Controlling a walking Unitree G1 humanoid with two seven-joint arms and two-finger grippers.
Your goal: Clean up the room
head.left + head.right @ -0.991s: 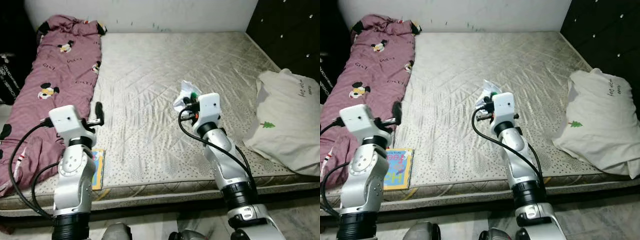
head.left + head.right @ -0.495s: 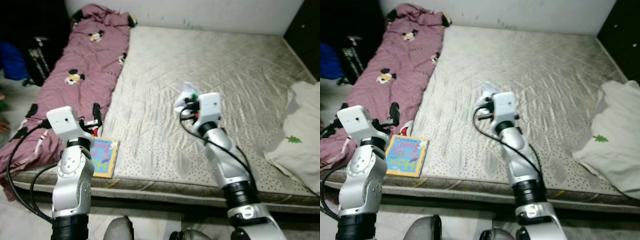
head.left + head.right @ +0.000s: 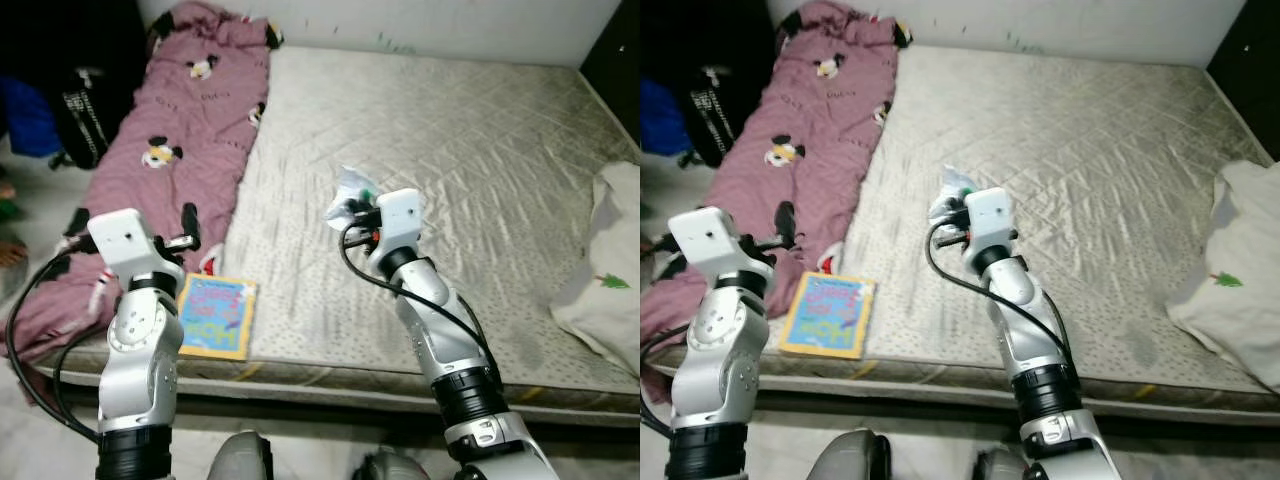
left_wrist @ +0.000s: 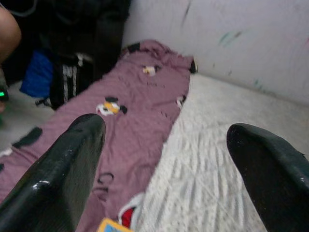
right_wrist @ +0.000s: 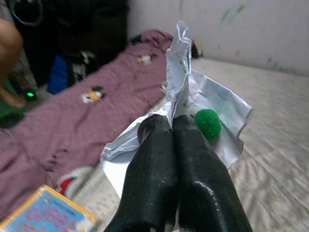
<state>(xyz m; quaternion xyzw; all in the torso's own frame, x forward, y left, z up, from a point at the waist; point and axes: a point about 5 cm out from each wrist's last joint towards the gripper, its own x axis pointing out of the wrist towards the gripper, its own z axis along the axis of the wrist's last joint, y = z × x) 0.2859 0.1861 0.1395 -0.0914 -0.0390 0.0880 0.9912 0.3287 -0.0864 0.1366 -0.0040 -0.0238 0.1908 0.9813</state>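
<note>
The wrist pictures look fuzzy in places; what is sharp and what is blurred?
Left wrist view: the black fingers up close are fairly sharp, the pink blanket hazy. Right wrist view: the fingers and crumpled wrapper are fairly sharp, the background blurred.

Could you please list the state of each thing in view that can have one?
Right gripper: shut on the crumpled paper.
Crumpled paper: held up above the mattress, a green ball on it.
Left gripper: open, holding nothing.
Book: closed, flat near the mattress edge.
Pink blanket: spread along the mattress's left side.
Pillow: lying at the right edge.
</note>
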